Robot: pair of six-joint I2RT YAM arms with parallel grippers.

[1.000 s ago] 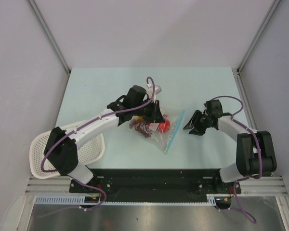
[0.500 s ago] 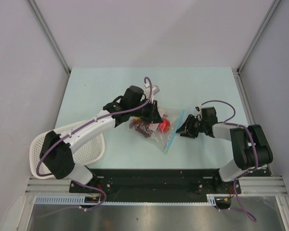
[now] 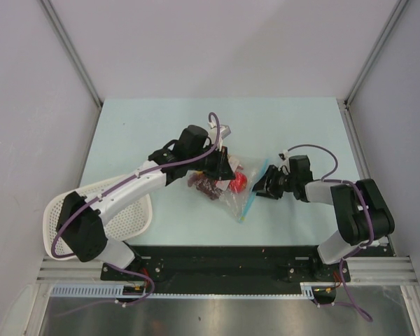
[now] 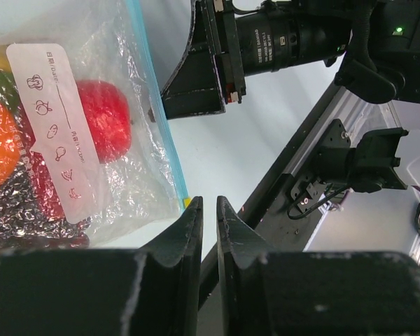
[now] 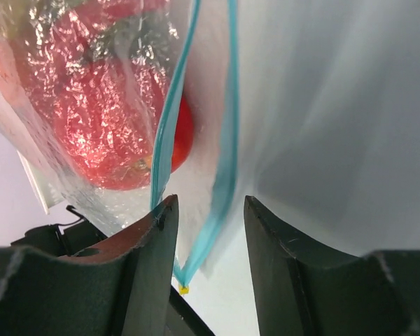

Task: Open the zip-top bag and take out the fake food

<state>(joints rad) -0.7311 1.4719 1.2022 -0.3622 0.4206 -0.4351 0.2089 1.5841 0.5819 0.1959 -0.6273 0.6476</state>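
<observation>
Left claw (image 4: 208, 203) beside labelled zip-top bag (image 4: 129, 178)

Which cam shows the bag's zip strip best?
Right wrist: the zip strip runs through the frame close up, its two teal sides parted. Left wrist shows it as one long teal edge. Top external gives only a thin teal line.

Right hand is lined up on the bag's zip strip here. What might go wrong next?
1. The right hand straddles what looks like one lip of the zip strip; closing may pinch it instead of parting the zip-top bag.
2. The left hand shows nearly closed jaws with no plastic visible between them, so the bag may slide when pulled.
</observation>
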